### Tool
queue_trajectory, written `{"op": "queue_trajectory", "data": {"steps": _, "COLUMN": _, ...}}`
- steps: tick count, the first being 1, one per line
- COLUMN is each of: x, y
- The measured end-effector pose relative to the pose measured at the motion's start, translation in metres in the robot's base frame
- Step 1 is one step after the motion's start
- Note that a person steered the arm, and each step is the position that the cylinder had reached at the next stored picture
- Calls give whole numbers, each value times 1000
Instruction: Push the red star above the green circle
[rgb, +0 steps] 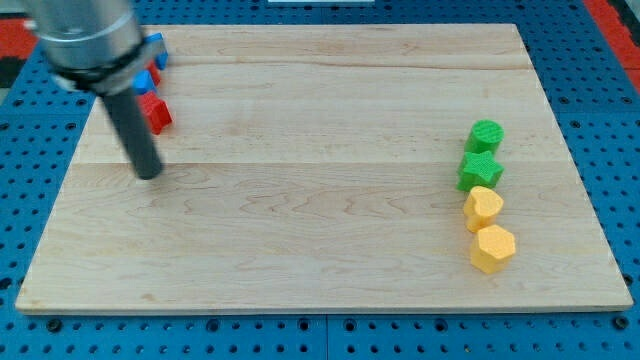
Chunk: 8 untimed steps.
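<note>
A red block (157, 114), its shape partly hidden by the rod, lies near the view's upper left. My tip (149, 173) rests on the board just below and slightly left of it, apart from it. The green circle (487, 135) sits at the view's right, with a green star (480, 170) directly below it. The red block is far to the left of the green circle.
A blue block (157, 52) and another blue piece (146, 79) sit above the red block at the upper left, partly hidden by the arm. Two yellow blocks (483, 208) (492, 248) lie below the green star. The wooden board (320, 280) sits on blue pegboard.
</note>
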<state>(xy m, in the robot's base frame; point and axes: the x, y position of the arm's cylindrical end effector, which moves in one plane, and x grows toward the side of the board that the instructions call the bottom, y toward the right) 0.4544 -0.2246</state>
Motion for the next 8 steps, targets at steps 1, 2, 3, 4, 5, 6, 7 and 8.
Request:
{"op": "queue_trajectory", "data": {"steps": 1, "x": -27, "y": -53}}
{"op": "queue_trajectory", "data": {"steps": 2, "x": -65, "y": -73}}
{"op": "queue_trajectory", "data": {"steps": 3, "x": -82, "y": -62}}
{"op": "queue_trajectory", "data": {"steps": 4, "x": -83, "y": -15}}
{"op": "queue_trajectory", "data": {"steps": 5, "x": -84, "y": 43}}
{"op": "queue_trajectory", "data": {"steps": 6, "x": -87, "y": 99}}
{"op": "queue_trajectory", "data": {"steps": 7, "x": -98, "y": 104}}
{"op": "queue_trajectory", "data": {"steps": 8, "x": -108, "y": 104}}
